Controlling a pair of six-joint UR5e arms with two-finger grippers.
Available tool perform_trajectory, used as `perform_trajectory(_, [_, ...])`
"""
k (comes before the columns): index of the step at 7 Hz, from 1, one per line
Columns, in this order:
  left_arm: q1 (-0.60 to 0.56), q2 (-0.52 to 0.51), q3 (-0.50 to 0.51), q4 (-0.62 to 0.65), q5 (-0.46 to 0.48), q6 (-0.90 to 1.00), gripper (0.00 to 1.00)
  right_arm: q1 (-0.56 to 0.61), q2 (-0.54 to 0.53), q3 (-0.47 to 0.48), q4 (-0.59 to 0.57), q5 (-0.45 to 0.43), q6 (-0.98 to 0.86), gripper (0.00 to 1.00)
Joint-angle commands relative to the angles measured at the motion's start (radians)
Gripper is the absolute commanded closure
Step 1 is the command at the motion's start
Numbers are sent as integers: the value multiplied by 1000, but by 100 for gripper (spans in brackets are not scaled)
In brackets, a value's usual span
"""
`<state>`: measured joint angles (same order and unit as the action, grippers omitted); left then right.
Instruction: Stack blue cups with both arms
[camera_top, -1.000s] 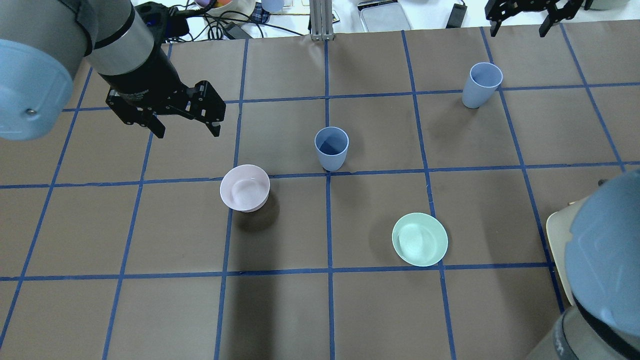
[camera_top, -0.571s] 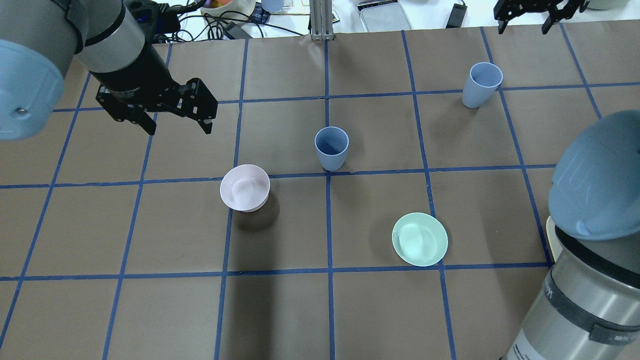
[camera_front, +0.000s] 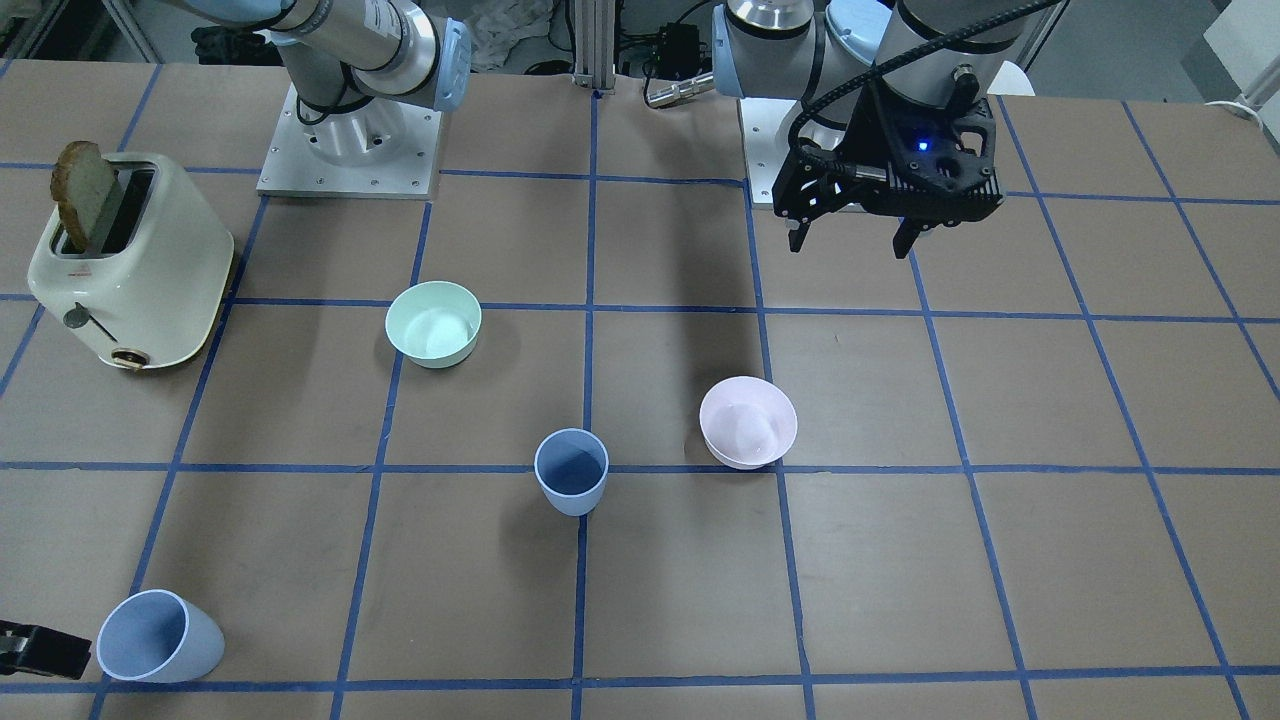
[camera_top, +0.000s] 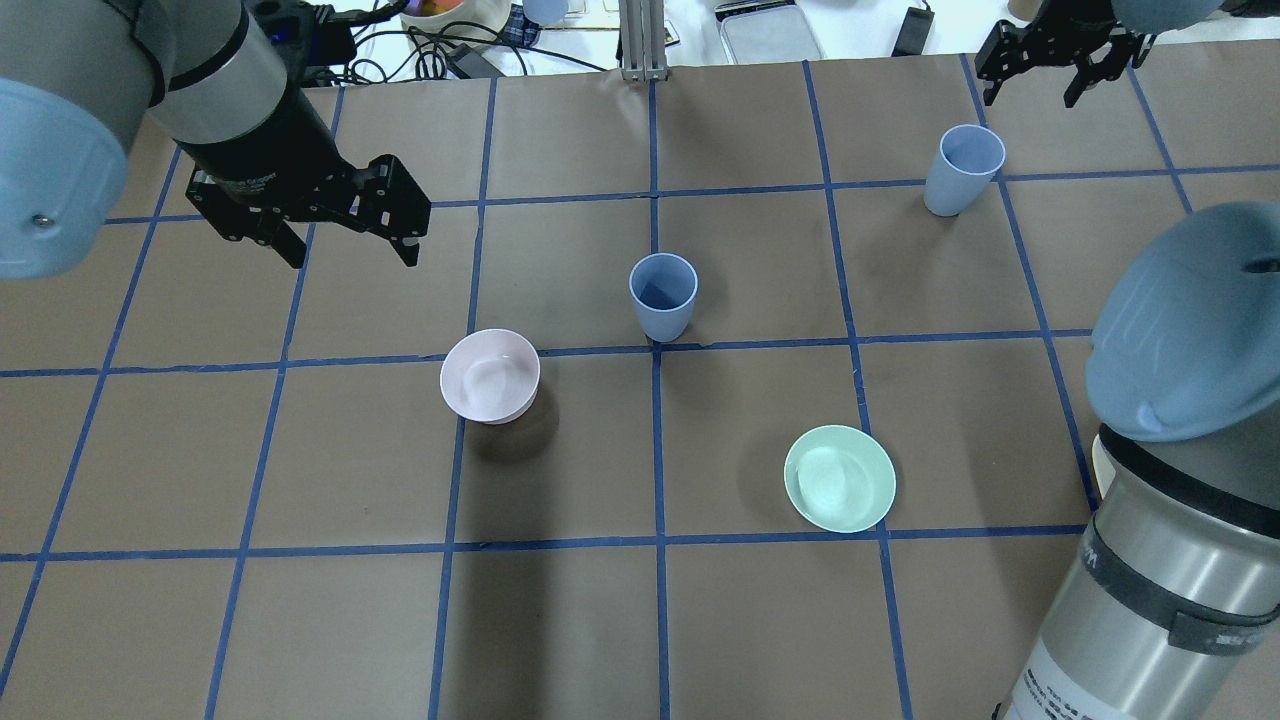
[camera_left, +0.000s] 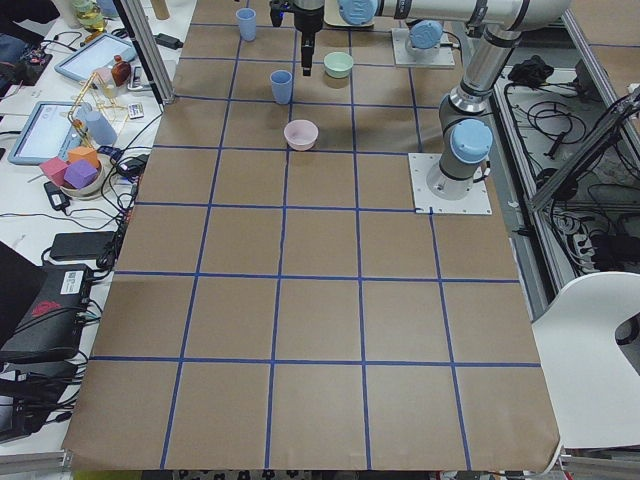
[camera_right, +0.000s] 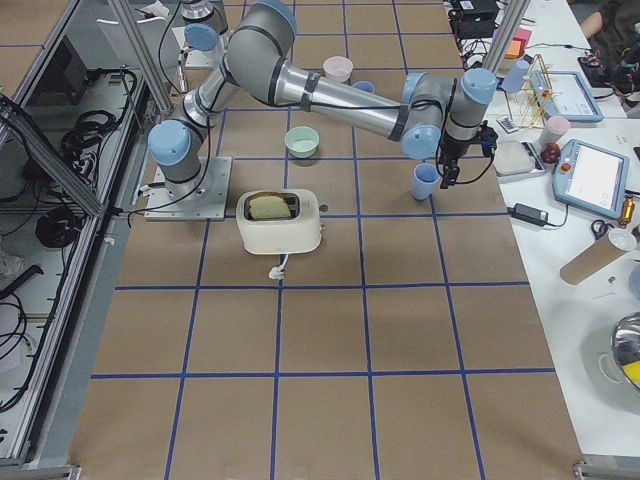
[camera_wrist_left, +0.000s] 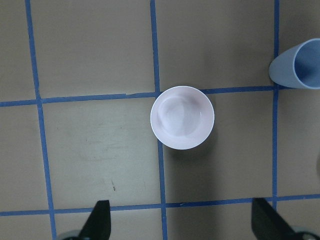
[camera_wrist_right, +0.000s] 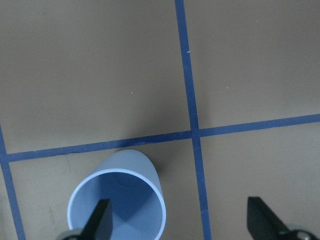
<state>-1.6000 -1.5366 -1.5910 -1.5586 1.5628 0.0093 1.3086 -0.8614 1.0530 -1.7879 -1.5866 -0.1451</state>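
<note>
Nearest the robot sit one mint bowl (camera_top: 839, 478) and one pink bowl (camera_top: 489, 375); beyond stand two cups, apart: centre blue cup (camera_top: 662, 296) and, at its 2 o'clock, far blue cup (camera_top: 962, 169). Left gripper (camera_top: 352, 258) hovers spread, empty, at 10 o'clock; right gripper (camera_top: 1030, 92) likewise, past the far blue cup. Approach stage, seemingly: centre, then descend.

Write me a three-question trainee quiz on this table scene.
1. True or false: the centre blue cup already sits inside the far blue cup.
2. Which bowl shows in the left wrist view? A. pink bowl B. green bowl C. both
3. Fill in: the left gripper and right gripper are both ___ and hold nothing.

Key: 1 false, they stand apart; 2 A; 3 open.
</note>
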Motion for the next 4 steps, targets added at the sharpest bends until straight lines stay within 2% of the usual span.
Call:
perform_trajectory(1, [-2, 0, -1, 0, 0, -2, 0, 0, 1, 48, -22, 2, -1, 7])
perform_trajectory(4, [-2, 0, 0, 0, 2, -2, 0, 1, 4, 53, -28, 22, -1, 6])
